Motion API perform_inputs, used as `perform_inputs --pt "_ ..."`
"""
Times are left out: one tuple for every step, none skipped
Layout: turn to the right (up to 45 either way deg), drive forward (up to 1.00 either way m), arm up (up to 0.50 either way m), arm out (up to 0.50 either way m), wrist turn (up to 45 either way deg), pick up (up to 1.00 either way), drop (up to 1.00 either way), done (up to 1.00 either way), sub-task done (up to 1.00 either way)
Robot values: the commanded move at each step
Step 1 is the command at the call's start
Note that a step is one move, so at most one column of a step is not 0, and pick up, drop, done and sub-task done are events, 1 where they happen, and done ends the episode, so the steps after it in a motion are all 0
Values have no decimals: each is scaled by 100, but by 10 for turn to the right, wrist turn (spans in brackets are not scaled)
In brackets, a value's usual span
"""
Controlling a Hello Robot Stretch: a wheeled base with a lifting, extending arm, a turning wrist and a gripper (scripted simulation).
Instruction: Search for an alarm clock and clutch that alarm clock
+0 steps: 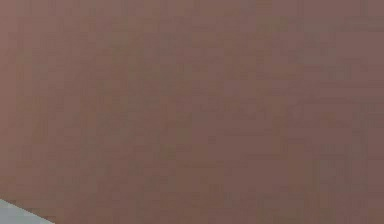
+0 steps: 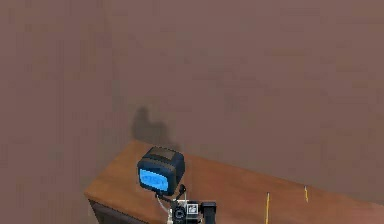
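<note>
Wood, warm brown and smooth with a dull sheen, forms the tabletop [image 2: 240, 185] in the arm side view: a flat slab with a sharp corner at its left end and a darker face under the near edge. The alarm clock [image 2: 162, 170] stands on this tabletop near the left end. It is a small boxy thing with rounded corners, its casing dark and matt, and its bright blue front is turned toward the view's lower left. The gripper [image 2: 172, 205] shows at the bottom edge, just below and right of the clock, with the two white squares [image 2: 181, 213] bearing black marks beside its dark body. Thin fingers reach up toward the clock's lower edge. Whether they touch it cannot be told, nor how the fingers are set, nor whether the gripper holds anything, since the clock sits on the surface right behind it. Farther right on the wood lie two thin yellow sticks [image 2: 267, 207], one well apart from the other and both well apart from the clock. Behind the table rises a plain wall [image 2: 250, 70], flat and mauve-brown. In the forward view the same plain mauve-brown wall surface [image 1: 200, 100] spreads across, with a pale grey wedge of floor [image 1: 20, 213] at the lower left corner
</note>
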Motion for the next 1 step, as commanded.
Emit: perform_inputs --pt "0 0 0 0 0 100 0 0 0"
